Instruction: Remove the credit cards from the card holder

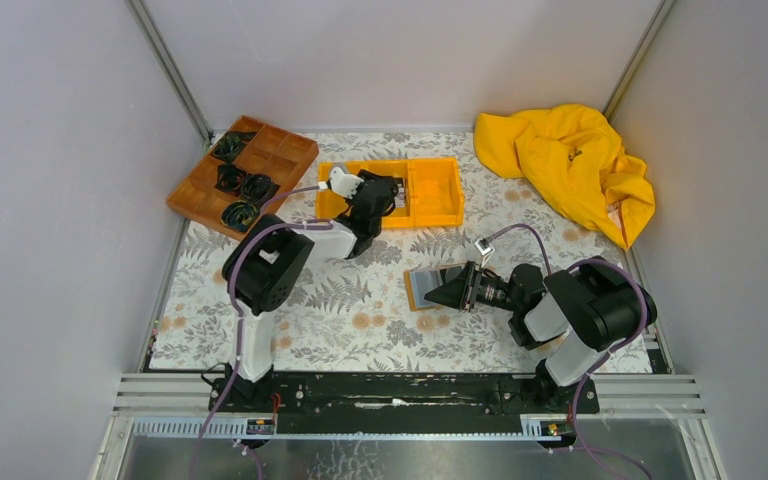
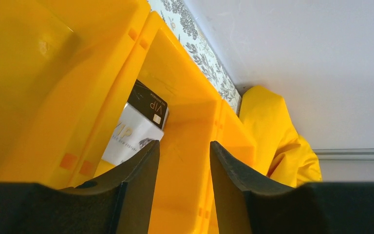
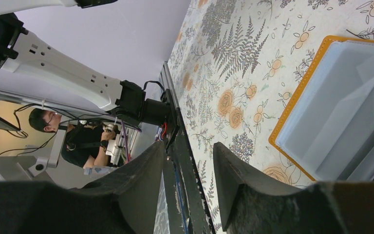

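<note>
While left gripper (image 2: 184,146) hangs released and empty, black card (image 2: 148,103) and pale card (image 2: 129,135) lie just ahead-left in orange bin (image 2: 190,73). Right gripper (image 3: 189,146) also released, card holder (image 3: 341,97) open flat just beneath. Remaining cards: cannot tell. Judgement: pin holder edge, draw straight along slot.
</note>
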### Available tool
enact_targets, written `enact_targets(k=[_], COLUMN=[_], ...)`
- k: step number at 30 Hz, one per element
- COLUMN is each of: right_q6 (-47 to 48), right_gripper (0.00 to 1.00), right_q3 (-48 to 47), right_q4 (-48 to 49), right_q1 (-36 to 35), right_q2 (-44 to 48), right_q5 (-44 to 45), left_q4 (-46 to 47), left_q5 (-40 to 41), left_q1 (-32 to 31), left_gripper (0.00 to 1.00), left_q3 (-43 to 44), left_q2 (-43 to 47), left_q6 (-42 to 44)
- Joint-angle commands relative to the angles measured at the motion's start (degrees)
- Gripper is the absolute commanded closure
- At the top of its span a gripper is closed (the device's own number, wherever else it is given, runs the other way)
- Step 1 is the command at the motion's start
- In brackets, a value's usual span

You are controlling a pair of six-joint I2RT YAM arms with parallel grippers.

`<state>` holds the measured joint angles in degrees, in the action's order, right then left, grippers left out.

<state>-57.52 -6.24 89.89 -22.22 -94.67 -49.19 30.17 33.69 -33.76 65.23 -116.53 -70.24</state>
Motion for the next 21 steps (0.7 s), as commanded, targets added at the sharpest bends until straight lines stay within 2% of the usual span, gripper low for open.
enact_targets(k=[1,7,12,16,21], right_q6=[-0.23,-0.15,0.27,1.93,11.42], right_gripper=[0.51,0.51,0.51,0.51,0.52], right_q3=[-0.83,-0.88,-0.8,-0.19,0.05], right_q4=[6.88,6.82,6.8,5.15,-14.38], right_q1=[0.22,0.24,0.22,0.25,0.24], right_q2=[0.84,0.72,0.94,2.72,11.37], right_q5=[-1.69,-1.7,-1.4,0.07,8.24], left_q4=[0.03,2.26,2.45,-3.3,-9.87], left_q5=[2.01,1.06,-3.1,-3.35,-4.96], left_q1=[-0.26,-0.41,-1.27,-3.2,-5.19], left_gripper=[0.5,0.5,0.47,0.41,0.3], left_q3=[-2.63,-4.95,-4.67,-5.03,-8.5], left_q2=[4.43,7.92,11.88,17.22,26.55], left_q6=[-0.86,1.76,13.55,25.44,33.74])
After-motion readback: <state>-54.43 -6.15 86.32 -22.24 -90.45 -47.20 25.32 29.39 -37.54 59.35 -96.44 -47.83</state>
